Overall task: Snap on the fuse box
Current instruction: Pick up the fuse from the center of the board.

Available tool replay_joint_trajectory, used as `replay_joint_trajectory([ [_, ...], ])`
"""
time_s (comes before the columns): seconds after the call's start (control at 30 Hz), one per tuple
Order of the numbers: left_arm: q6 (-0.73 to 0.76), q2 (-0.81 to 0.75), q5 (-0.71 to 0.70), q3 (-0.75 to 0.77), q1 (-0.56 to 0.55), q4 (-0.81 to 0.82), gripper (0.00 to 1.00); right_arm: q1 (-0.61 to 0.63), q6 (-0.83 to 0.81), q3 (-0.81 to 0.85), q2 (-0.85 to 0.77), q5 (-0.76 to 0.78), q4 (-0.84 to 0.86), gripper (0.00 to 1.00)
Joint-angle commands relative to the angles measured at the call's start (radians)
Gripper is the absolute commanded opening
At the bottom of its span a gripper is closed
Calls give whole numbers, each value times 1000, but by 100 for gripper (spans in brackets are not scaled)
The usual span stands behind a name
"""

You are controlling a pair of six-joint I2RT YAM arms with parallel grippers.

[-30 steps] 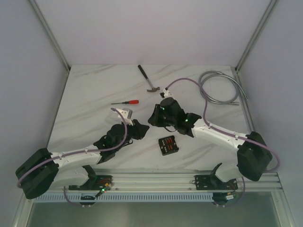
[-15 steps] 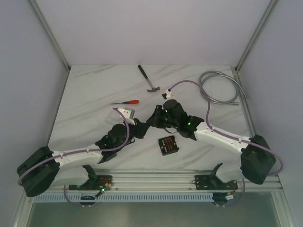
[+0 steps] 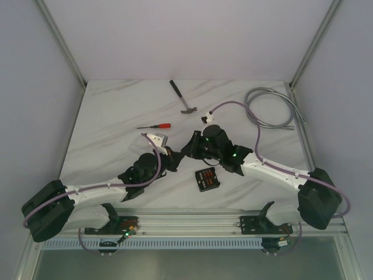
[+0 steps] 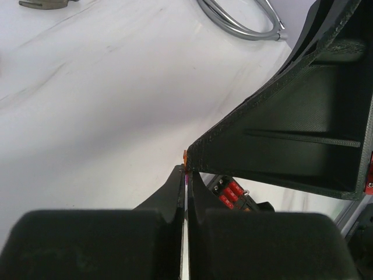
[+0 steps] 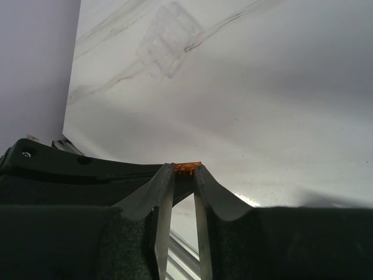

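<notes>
- The small black square plastic fuse box lies flat on the white marbled counter, towards its near edge. It sits between the two arms, just in front of the right forearm. Rows of red and orange fuses show in its slots, and any lettering on it is too small to read.
- The left tool is pressed shut, its fingers meeting in a thin line. A speck of orange shows at their tip. I cannot tell whether they pinch it.
- The right tool is narrow and holds a small orange fuse across its fingertips.
- The two tools meet tip to tip above the counter, just left of and behind the fuse box.
- A clear plastic rectangular piece lies on the counter beyond the right tool. It is too faint to read.
- Towards the back edge lie a black-handled hammer and a red-handled screwdriver, well apart from the tools.
- A grey coiled hose fills the back right corner, close to the right edge.
- Metal frame posts and pale walls close in the left, right and back edges. A slotted rail carrying the arm bases runs along the near edge.
- The widest bare stretch is the left half, behind the left arm.
</notes>
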Motion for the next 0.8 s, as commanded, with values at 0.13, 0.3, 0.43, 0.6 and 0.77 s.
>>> replay_joint_trajectory([
  [0.13, 65, -26, 23, -12, 3, 79, 0, -2, -48, -54, -80, -11, 43, 39],
  [0.3, 108, -63, 152, -22, 27, 75, 0, -38, -204, -97, -174, -73, 35, 47],
  [0.43, 137, -92, 325, -17, 53, 70, 0, -70, -347, -134, -254, -178, 14, 47],
  [0.6, 184, -134, 539, 5, 60, 32, 0, -100, -509, -168, -378, -371, 2, 46],
  [0.77, 212, -182, 696, 27, 58, -7, 0, -117, -636, -181, -499, -504, -32, 47],
])
